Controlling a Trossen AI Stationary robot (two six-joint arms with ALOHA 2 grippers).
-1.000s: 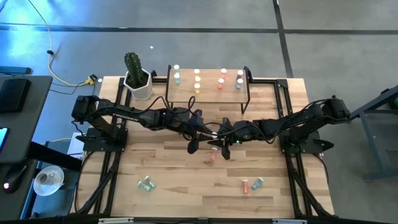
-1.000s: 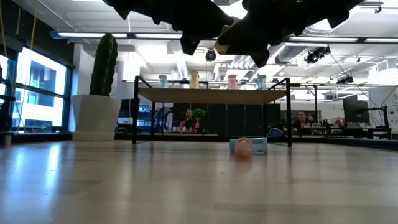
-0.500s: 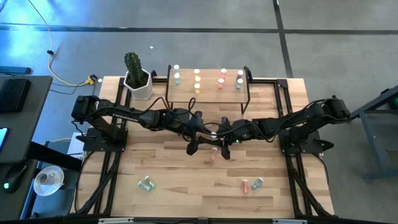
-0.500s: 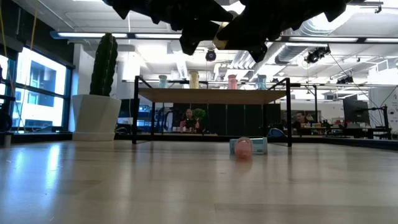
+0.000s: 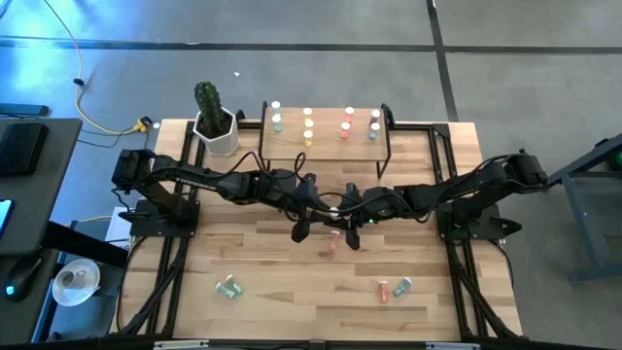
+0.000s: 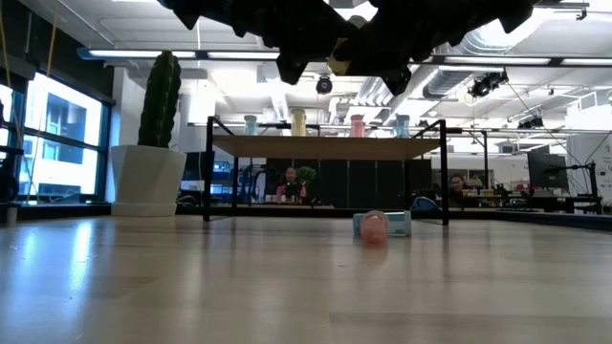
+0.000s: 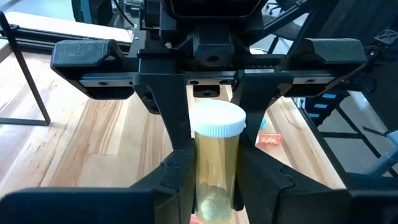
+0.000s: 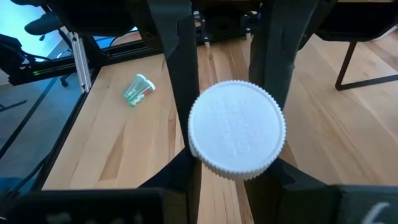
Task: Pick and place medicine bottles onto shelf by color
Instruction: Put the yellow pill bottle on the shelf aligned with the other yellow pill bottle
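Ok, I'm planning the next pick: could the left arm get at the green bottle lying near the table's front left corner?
Probably not yet. The left gripper is shut on the yellow bottle, as is the right gripper. Nothing blocks the green bottle.

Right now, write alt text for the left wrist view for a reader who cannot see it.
A yellow medicine bottle with a white ribbed cap is clamped between the left gripper's two dark fingers, while the right gripper faces it, its fingers closed on the same bottle near the cap. Below is the wooden table, with a pink-red bottle lying on it.
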